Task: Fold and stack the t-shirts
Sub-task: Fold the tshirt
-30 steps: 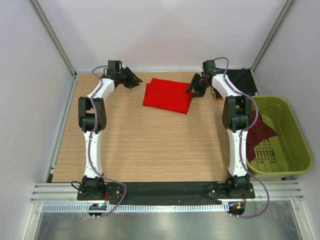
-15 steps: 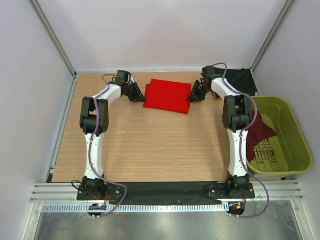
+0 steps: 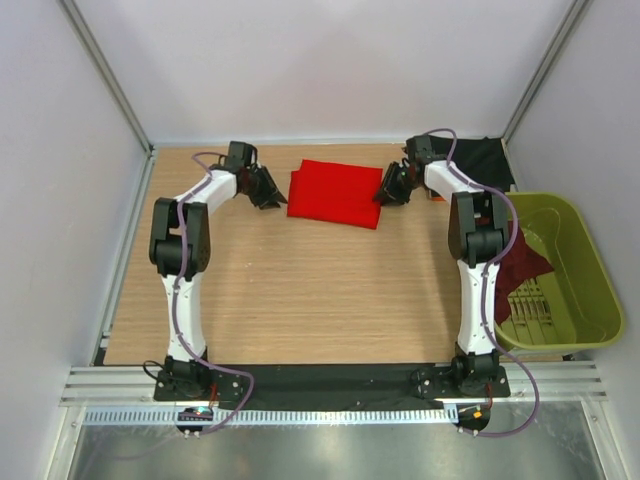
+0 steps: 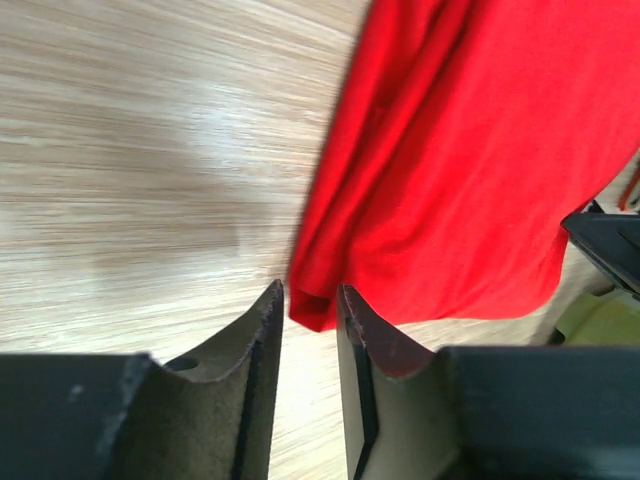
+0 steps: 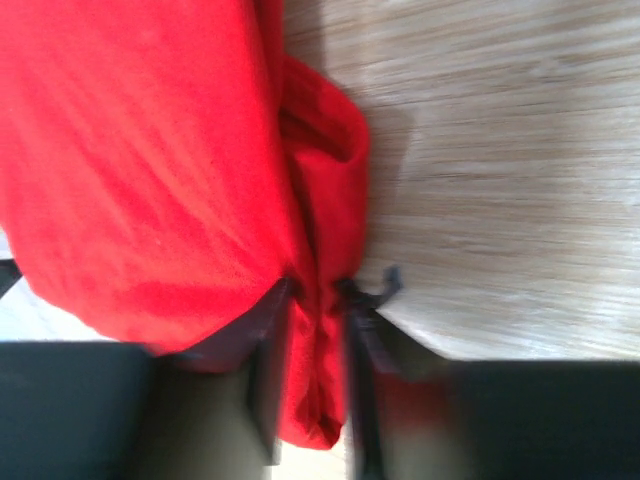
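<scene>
The bright red t-shirt (image 3: 335, 193) lies folded on the table at the back middle. My left gripper (image 3: 268, 190) is at its left edge. In the left wrist view the jaws (image 4: 310, 290) stand a little apart, with the corner of the red t-shirt (image 4: 470, 150) just at the tips and table showing between them. My right gripper (image 3: 388, 192) is at the right edge. In the right wrist view it (image 5: 318, 285) is part open around a bunched fold of the red t-shirt (image 5: 140, 150). The black t-shirt (image 3: 482, 157) lies at the back right. The dark maroon t-shirt (image 3: 518, 262) hangs over the basket rim.
The olive-green plastic basket (image 3: 585, 262) stands off the table's right side. White walls and metal posts enclose the back and sides. Bare wooden table (image 3: 300, 290) stretches between the shirt and the arm bases.
My left gripper has come in from the back left to the red shirt's left edge. My right gripper has dropped onto the right edge and partly closed around the cloth.
</scene>
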Available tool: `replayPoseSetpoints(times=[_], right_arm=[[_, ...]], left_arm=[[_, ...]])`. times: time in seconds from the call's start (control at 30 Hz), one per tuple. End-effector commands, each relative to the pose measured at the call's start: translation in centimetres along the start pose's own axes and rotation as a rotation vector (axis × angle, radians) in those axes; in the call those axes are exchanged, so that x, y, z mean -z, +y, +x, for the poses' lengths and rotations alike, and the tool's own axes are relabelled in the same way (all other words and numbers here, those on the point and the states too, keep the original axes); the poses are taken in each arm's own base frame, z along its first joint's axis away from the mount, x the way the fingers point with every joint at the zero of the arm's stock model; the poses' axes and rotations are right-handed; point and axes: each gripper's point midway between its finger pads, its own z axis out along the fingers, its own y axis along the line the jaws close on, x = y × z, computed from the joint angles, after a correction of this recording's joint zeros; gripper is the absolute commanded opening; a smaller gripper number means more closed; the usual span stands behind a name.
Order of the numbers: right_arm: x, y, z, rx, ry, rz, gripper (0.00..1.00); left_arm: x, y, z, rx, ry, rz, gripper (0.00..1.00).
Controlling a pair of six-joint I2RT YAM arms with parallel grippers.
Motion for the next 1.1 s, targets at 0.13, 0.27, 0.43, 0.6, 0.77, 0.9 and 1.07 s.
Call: replayPoseSetpoints(times=[0.13, 0.27, 0.43, 0.6, 0.77, 0.9, 1.07], right_arm=[[3.4, 2.2, -2.6, 0.043, -0.092, -0.038, 0.51], [2.8, 2.2, -3.1, 0.029, -0.086, -0.051, 0.53], [1.9, 1.8, -1.7, 0.013, -0.026, -0.059, 0.54], [4.8, 2.1, -0.4, 0.036, -0.013, -0.05, 0.54], [6.0, 3.1, 1.4, 0.055, 0.016, -0.085, 0.52], [6.3, 3.5, 2.5, 0.066, 0.045, -0.108, 0.51], [6.4, 3.8, 3.3, 0.081, 0.064, -0.113, 0.5]], left_arm=[[0.9, -3.2, 1.0, -0.04, 0.037, 0.095, 0.31], [-0.1, -2.8, 2.6, -0.071, 0.092, 0.082, 0.31], [-1.1, -0.8, 3.2, -0.091, 0.131, 0.003, 0.3], [-1.4, 0.2, 3.7, -0.119, 0.153, -0.036, 0.24], [-0.7, -0.3, 3.3, -0.137, 0.14, -0.026, 0.22], [0.2, -1.1, 2.8, -0.151, 0.125, -0.02, 0.27], [1.6, -1.8, 2.0, -0.183, 0.095, -0.019, 0.34]])
